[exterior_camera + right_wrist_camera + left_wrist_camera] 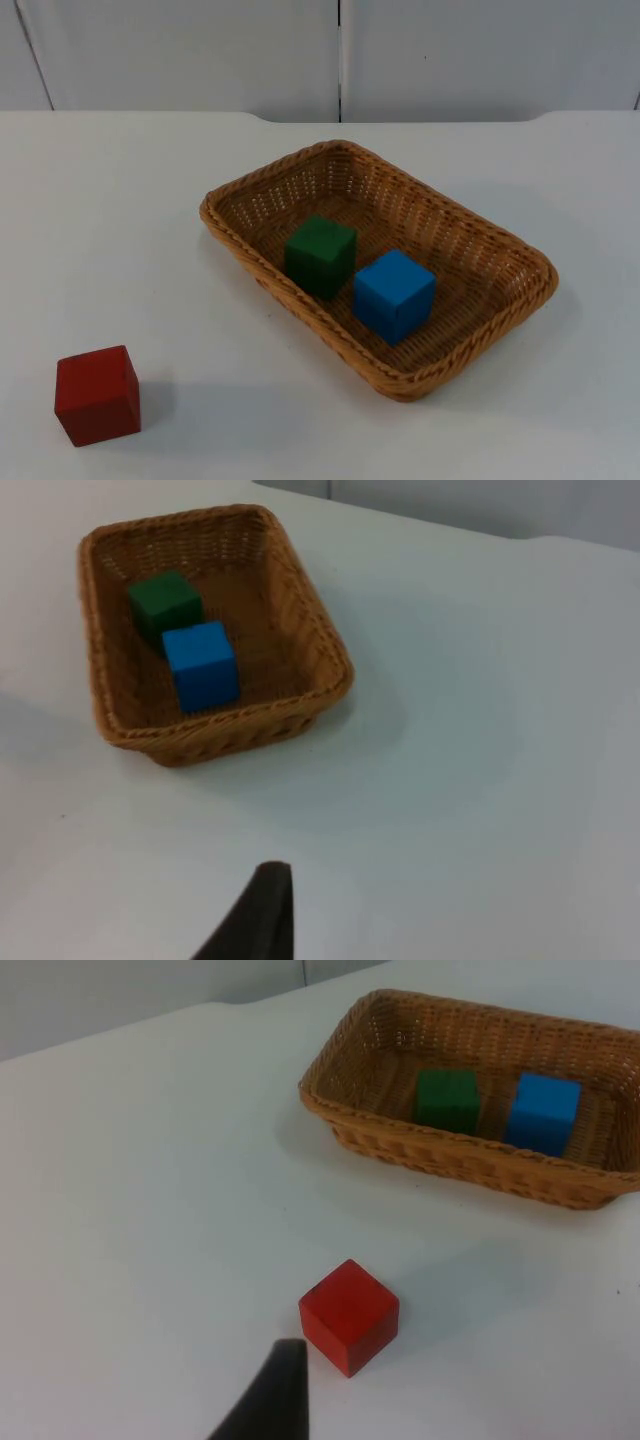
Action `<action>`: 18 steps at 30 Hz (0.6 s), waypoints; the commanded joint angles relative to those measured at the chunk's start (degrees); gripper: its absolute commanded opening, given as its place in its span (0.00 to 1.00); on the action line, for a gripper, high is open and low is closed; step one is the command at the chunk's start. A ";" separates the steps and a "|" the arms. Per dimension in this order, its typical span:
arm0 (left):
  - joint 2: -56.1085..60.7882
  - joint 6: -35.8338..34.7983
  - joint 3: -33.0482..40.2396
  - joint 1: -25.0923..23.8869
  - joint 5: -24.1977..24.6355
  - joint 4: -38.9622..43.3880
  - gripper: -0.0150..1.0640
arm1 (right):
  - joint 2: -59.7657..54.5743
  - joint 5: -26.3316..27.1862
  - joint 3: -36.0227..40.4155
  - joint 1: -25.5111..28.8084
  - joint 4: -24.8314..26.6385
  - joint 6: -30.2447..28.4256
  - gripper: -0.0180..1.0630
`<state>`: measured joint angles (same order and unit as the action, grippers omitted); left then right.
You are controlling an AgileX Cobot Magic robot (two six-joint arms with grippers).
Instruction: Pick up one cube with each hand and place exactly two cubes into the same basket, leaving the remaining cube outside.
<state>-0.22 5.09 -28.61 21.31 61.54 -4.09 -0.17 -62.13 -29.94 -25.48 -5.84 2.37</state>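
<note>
A tan-brown woven wicker basket (455, 225) holds a dark green cube (320, 255) and a bright blue cube (394, 295). A red cube (97, 394) sits on the plain white table (120, 220), at the basket's 8 o'clock.

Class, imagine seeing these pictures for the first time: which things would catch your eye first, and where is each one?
The wicker basket in the middle of the white table stands out first, with a green cube and a blue cube side by side inside it. Next comes the red cube, alone on the table outside the basket, near the front left.
</note>
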 commanded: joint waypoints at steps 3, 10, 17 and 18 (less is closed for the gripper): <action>0.22 -0.44 0.24 0.34 0.03 0.32 0.99 | 0.17 0.45 0.46 4.90 0.08 -0.24 0.99; 0.22 -0.44 0.24 0.34 0.03 0.32 0.99 | 0.17 0.45 0.46 12.84 0.08 -0.24 0.99; 0.22 -0.44 0.24 0.34 0.03 0.32 0.99 | 0.17 0.45 0.46 20.15 0.08 -0.24 0.99; 0.22 -0.44 0.24 0.34 0.03 0.32 0.99 | 0.17 0.45 0.46 20.15 0.08 -0.24 0.99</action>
<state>-0.22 5.09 -28.61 21.31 61.58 -4.09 -0.17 -62.13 -29.94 -6.09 -5.75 2.37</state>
